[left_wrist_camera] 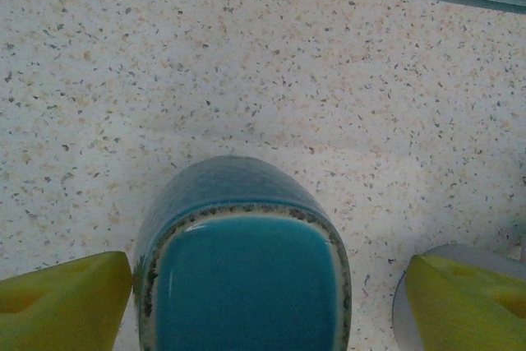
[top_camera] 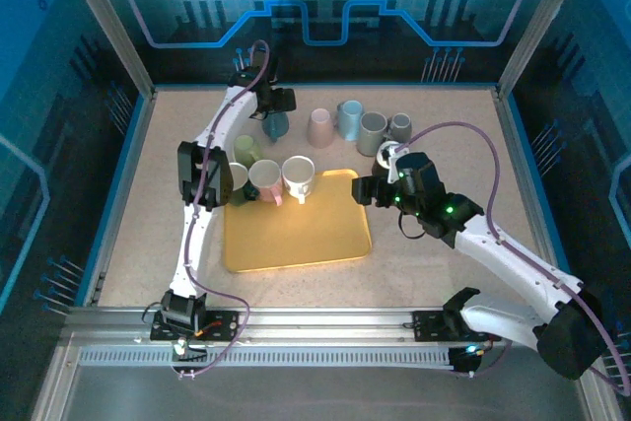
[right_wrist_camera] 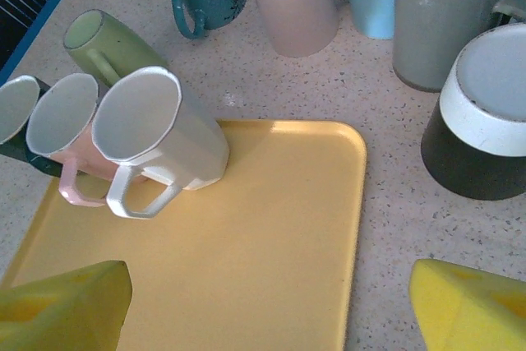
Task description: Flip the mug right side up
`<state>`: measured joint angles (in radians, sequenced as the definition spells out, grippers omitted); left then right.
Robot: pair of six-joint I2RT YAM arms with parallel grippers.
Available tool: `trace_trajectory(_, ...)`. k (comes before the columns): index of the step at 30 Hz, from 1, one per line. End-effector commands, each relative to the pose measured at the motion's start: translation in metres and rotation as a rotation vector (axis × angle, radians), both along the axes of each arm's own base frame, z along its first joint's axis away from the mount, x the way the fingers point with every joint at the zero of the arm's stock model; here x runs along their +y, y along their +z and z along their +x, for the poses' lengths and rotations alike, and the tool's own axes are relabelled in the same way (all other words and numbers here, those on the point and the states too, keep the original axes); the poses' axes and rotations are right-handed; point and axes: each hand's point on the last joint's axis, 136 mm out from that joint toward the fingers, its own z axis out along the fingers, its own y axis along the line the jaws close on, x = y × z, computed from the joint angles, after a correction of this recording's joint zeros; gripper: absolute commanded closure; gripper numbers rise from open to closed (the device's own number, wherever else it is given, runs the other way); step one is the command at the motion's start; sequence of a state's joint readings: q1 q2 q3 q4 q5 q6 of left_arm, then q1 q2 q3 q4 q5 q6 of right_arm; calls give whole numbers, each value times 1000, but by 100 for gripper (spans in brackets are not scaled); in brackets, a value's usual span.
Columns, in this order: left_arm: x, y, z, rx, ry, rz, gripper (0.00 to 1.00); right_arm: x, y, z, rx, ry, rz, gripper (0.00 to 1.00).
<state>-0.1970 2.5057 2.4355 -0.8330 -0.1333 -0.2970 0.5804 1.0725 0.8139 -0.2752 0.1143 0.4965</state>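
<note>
Teal mug [left_wrist_camera: 246, 269] stands upside down on the speckled table [left_wrist_camera: 246, 80], its glazed base facing up, at the left end of the far row of mugs. The left gripper [left_wrist_camera: 263, 302] is over it with its yellow fingers [left_wrist_camera: 66, 302] spread wide, one on each side of the mug. The left finger is right against the mug's wall, though I cannot tell if it touches. The right finger is clearly apart from it.

To the right in that row stand a pale pink mug [top_camera: 321, 127], a light blue mug [top_camera: 350, 117] and a grey mug [top_camera: 373, 132]. A dark mug with a white band [right_wrist_camera: 481, 121] sits just near of the grey one. A green mug [right_wrist_camera: 103, 43] stands upside down near the teal mug.

Nearer still is a yellow tray [right_wrist_camera: 246, 269]. A white mug [right_wrist_camera: 164, 133] stands upright at the tray's far left corner, with a pink mug [right_wrist_camera: 62, 121] standing beside it on the left.

The right gripper [right_wrist_camera: 271, 310] hangs above the tray, fingers wide apart, nothing between them.
</note>
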Motion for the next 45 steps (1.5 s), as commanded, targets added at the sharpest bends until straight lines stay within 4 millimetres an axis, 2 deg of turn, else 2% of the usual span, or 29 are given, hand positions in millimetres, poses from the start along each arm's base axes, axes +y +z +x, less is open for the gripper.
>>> trace_trajectory(1,2,-21,-2,46,22,-13,14,-3,-3,3,-4,-2,5,11)
trace_trajectory(6,8,-34,-6,83,33,14,19,-5,-4,5,-1,-6,16,12)
trace_trajectory(13,9,-42,-11,115,27,24,18,-5,-3,9,2,-8,39,12)
trace_trajectory(15,8,-43,-12,120,21,21,24,-6,-4,10,4,-12,38,13)
trace_trajectory(19,11,-28,-10,95,29,30,48,-8,-1,10,6,-15,49,14)
trace_trajectory(22,14,2,-7,38,40,20,56,-9,4,9,-5,-18,57,15)
trace_trajectory(26,15,60,-7,-67,54,-22,61,-12,13,6,-21,-29,70,16)
trace_trajectory(29,14,110,-12,-163,65,-98,62,-15,24,2,-37,-32,82,17)
trace_trajectory(33,5,182,-27,-304,19,-196,62,-7,46,-6,-76,11,141,16)
trace_trajectory(37,-6,246,-54,-420,-34,-319,61,-10,64,-12,-95,8,157,16)
trace_trajectory(39,-13,270,-71,-463,-61,-422,61,-1,77,-20,-133,80,200,16)
trace_trajectory(42,-25,300,-105,-511,-107,-610,61,11,99,-32,-180,164,293,18)
trace_trajectory(45,-36,319,-143,-546,-156,-790,60,26,114,-39,-164,232,395,18)
